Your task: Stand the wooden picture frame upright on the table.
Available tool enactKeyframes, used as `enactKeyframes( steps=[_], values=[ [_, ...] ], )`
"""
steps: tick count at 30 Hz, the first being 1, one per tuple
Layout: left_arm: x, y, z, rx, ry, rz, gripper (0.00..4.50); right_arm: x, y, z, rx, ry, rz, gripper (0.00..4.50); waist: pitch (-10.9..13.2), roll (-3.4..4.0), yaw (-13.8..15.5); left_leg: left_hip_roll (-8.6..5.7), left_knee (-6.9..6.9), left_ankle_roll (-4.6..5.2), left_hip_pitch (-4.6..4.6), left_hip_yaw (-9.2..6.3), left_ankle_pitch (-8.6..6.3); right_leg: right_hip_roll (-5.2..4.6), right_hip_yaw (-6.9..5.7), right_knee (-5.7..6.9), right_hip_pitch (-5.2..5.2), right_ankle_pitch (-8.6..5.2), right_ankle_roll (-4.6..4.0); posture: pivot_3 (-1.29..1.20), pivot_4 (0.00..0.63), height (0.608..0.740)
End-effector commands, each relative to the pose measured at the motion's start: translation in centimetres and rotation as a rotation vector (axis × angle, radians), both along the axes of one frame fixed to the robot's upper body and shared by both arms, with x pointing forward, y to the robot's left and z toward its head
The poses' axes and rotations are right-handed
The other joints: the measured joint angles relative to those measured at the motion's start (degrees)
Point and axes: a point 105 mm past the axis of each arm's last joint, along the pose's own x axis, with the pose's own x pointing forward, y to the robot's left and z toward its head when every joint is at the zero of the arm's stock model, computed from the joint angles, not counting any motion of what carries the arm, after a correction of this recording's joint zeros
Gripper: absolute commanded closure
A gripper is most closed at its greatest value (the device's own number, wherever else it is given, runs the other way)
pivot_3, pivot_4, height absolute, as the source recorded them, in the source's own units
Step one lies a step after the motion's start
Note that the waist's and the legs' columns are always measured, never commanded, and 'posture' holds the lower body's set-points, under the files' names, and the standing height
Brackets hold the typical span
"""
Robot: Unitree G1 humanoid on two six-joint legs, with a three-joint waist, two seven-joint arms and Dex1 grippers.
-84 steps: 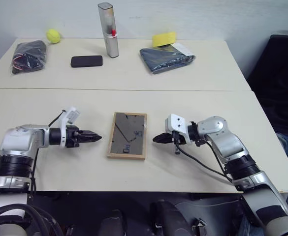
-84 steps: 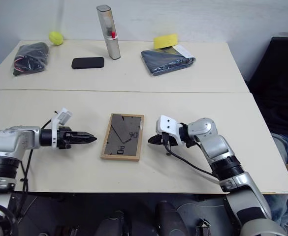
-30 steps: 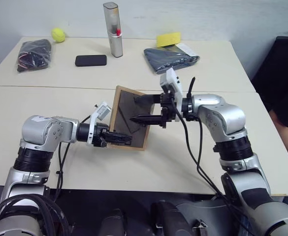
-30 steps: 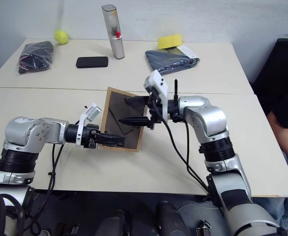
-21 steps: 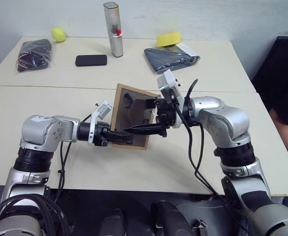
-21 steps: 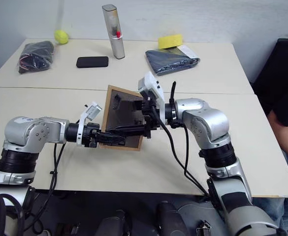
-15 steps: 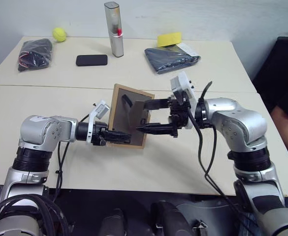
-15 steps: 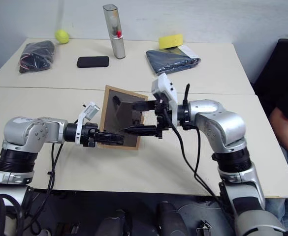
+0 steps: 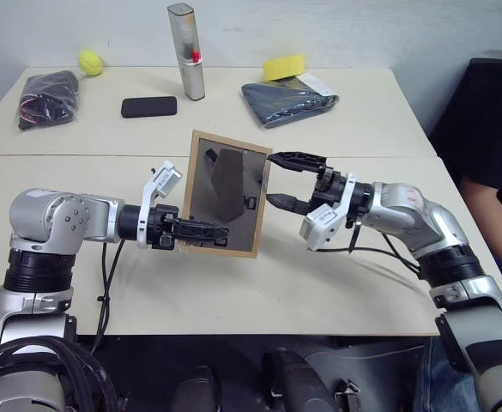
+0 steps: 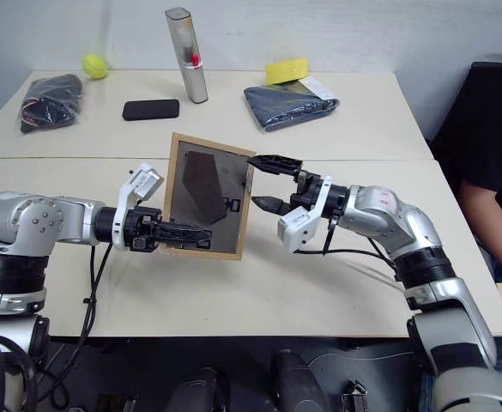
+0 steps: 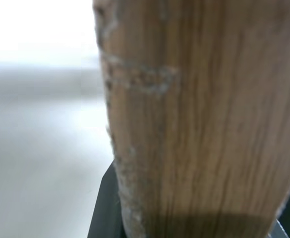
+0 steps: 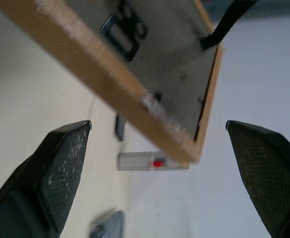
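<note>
Holding the wooden picture frame (image 9: 223,194) by its left edge near the bottom corner, my left claw (image 9: 201,232) is clamped on it. My right claw (image 9: 285,181) gapes beside it. I should set it down gently on the table (image 9: 233,287), stand leg (image 9: 225,182) braced.

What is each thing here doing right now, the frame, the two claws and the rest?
wooden picture frame: tilted up, stand folded out, held at its left edge near the bottom corner.
left gripper: shut on the frame.
right gripper: open, beside the frame.
silver canister: upright.
black phone: lying flat.

Two pale tables (image 9: 233,292) abut; the far one (image 9: 371,112) carries a phone (image 9: 148,106), ball (image 9: 90,62), silver canister (image 9: 187,51), black bag (image 9: 46,96), folded cloth (image 9: 288,94) and sponge (image 9: 285,67).
</note>
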Motion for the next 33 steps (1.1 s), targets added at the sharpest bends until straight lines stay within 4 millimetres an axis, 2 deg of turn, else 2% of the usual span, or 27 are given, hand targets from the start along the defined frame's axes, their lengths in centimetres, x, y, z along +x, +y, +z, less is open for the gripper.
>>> enactKeyframes(
  steps=[1,3,7,10,13,14,17,20,22,25,26,29,31,33],
  values=[
    [-0.6,-0.3,1.8,-0.035,-0.052,-0.047,3.66,-0.3,1.1,1.0,0.052,-0.104,0.062,0.18,0.0,0.00,0.0,0.00,0.01,0.00,0.01,0.00,0.00,0.00,0.00,0.01,0.01,0.00,0.00,0.00,0.150,0.740],
    [-0.7,-0.5,1.9,-0.038,-0.052,-0.057,3.66,0.1,1.9,0.8,0.055,-0.124,0.069,0.54,0.0,0.00,0.0,0.00,0.02,0.00,0.02,0.00,0.01,0.00,0.00,0.01,0.02,0.00,-0.01,0.00,0.150,0.740],
    [-0.7,-0.4,2.4,-0.059,-0.040,-0.052,3.66,1.7,3.2,0.0,0.053,-0.133,0.046,1.89,0.0,0.00,-0.1,0.00,0.00,-0.05,0.07,0.03,0.03,0.01,0.03,0.07,0.00,-0.02,-0.04,0.00,0.150,0.740],
    [-1.4,0.5,2.5,-0.054,-0.036,-0.047,2.63,2.3,3.4,0.6,0.087,-0.142,0.038,2.53,0.0,0.00,-0.2,0.00,0.00,-0.07,0.07,0.02,0.05,0.00,0.02,0.08,-0.01,-0.04,-0.07,0.00,0.150,0.740],
    [-1.9,1.5,2.5,-0.030,-0.046,-0.024,1.81,2.5,3.3,0.7,0.088,-0.141,0.038,3.22,0.0,0.00,-0.2,0.00,-0.01,-0.09,0.08,0.01,0.05,0.01,0.02,0.10,-0.01,-0.04,-0.07,0.00,0.150,0.740],
    [-2.1,2.3,2.6,-0.010,-0.061,0.006,1.50,2.6,3.2,0.7,0.084,-0.133,0.036,3.25,0.0,0.00,-0.4,0.00,-0.01,-0.09,0.08,0.01,0.05,0.01,0.02,0.09,-0.02,-0.04,-0.07,0.00,0.150,0.740],
    [-2.9,6.4,4.6,0.018,-0.190,0.182,0.70,3.1,2.5,0.4,0.061,-0.083,0.020,3.25,0.0,-0.06,-1.1,0.00,-0.05,-0.09,0.09,0.00,0.05,0.06,0.13,0.14,-0.10,-0.04,-0.07,0.00,0.150,0.740],
    [-4.3,8.4,6.7,0.003,-0.327,0.278,0.00,3.3,1.5,-0.2,0.029,-0.018,0.006,3.25,0.0,-0.09,-1.2,-0.02,-0.06,-0.11,0.08,-0.14,0.07,0.03,0.04,0.13,-0.07,-0.06,-0.10,0.00,0.150,0.740],
    [-6.7,8.8,7.8,-0.001,-0.439,0.288,0.00,3.5,0.8,-1.0,0.032,0.109,0.001,3.25,0.0,-0.09,-1.3,-0.05,-0.05,-0.09,0.10,-0.14,0.05,0.02,0.04,0.06,0.03,-0.06,-0.10,0.00,0.150,0.740],
    [-9.2,7.5,6.3,0.066,-0.560,0.255,0.00,4.0,0.5,-1.3,0.184,0.468,-0.023,3.25,0.0,-0.14,-1.7,-0.01,-0.18,-0.07,0.22,-0.14,0.04,0.04,0.05,-0.01,0.17,-0.04,-0.08,0.00,0.150,0.740],
    [-9.5,7.3,5.9,0.079,-0.577,0.254,0.00,3.9,0.5,-1.5,0.208,0.583,-0.002,3.25,0.0,-0.14,-1.6,0.02,-0.18,-0.05,0.33,-0.22,0.03,0.03,-0.02,0.03,0.35,-0.04,-0.07,0.00,0.150,0.740],
    [-9.8,6.3,4.3,0.076,-0.594,0.266,0.00,3.3,0.9,-1.2,0.343,1.117,0.132,3.25,0.0,-0.13,-1.0,0.04,0.06,0.00,0.23,-0.38,-0.01,0.01,-0.13,0.04,0.38,-0.02,-0.04,0.00,0.150,0.740],
    [-9.7,6.0,3.7,0.079,-0.599,0.278,0.00,2.2,1.4,-1.5,0.363,1.396,0.236,3.25,0.0,-0.12,-0.6,0.03,0.09,0.01,0.22,-0.50,-0.01,-0.02,-0.20,0.09,0.39,-0.01,-0.01,0.00,0.150,0.740],
    [-9.4,6.0,3.4,0.095,-0.608,0.294,0.00,1.2,1.8,-2.1,0.354,1.602,0.277,3.25,0.0,-0.12,0.0,0.03,0.07,0.03,0.21,-0.58,-0.02,-0.02,-0.27,0.06,0.39,-0.01,-0.03,0.00,0.150,0.740]
  ],
)
